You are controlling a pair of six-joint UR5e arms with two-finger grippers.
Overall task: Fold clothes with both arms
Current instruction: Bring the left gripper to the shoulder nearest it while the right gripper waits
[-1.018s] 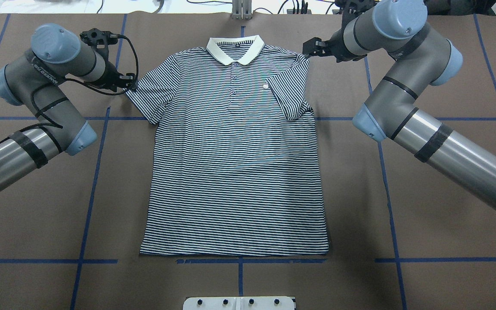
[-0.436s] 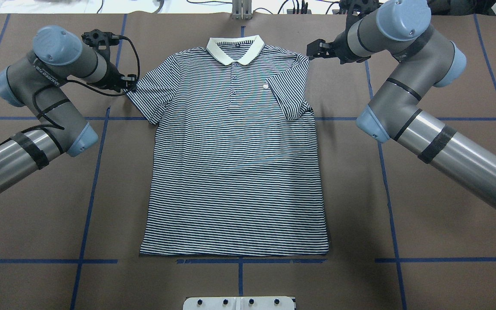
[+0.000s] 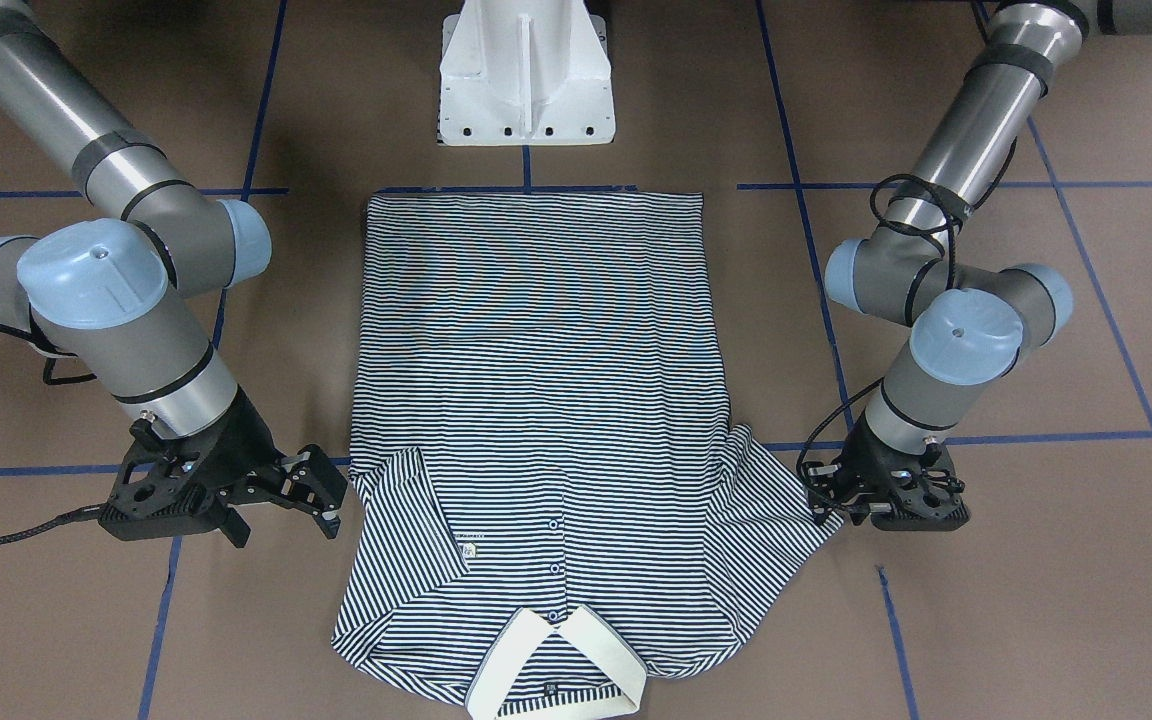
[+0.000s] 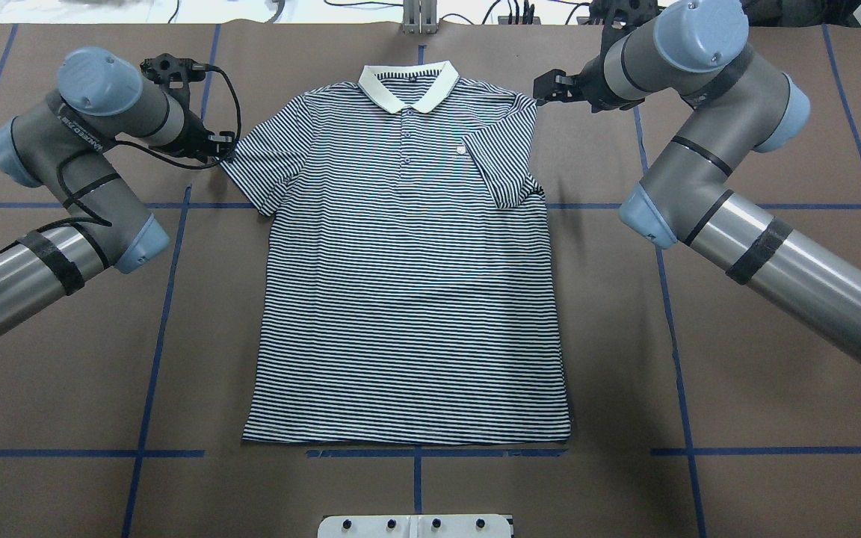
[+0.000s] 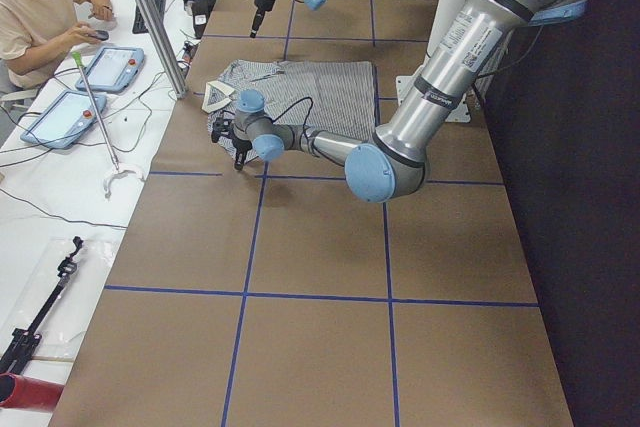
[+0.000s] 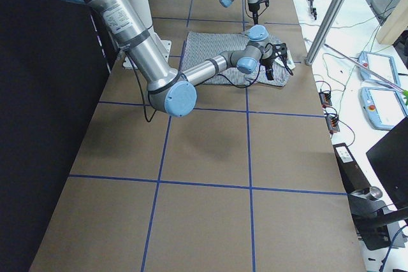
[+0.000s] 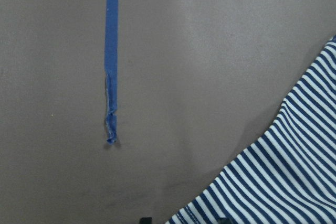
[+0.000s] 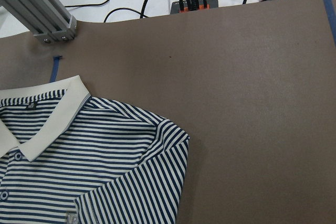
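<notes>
Facing the robot, you see the polo shirt (image 3: 536, 380) flat on the surface (image 3: 1036, 620), collar at frame bottom, hem at top. At right, the left hand (image 3: 822, 504), spread, straddles the outstretched sleeve's tip, probably to fold it inward. At left, the right hand (image 3: 331, 500), also spread, sits beside the tucked sleeve. Overhead, the shirt's long axis runs vertically, collar uppermost.

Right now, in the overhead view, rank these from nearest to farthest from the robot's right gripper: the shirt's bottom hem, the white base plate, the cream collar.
Measured from the right gripper:
1. cream collar: level with the gripper, at the shirt's far end.
2. bottom hem: at the shirt's near end, well down the table.
3. white base plate: past the hem, at the view's bottom edge.
</notes>
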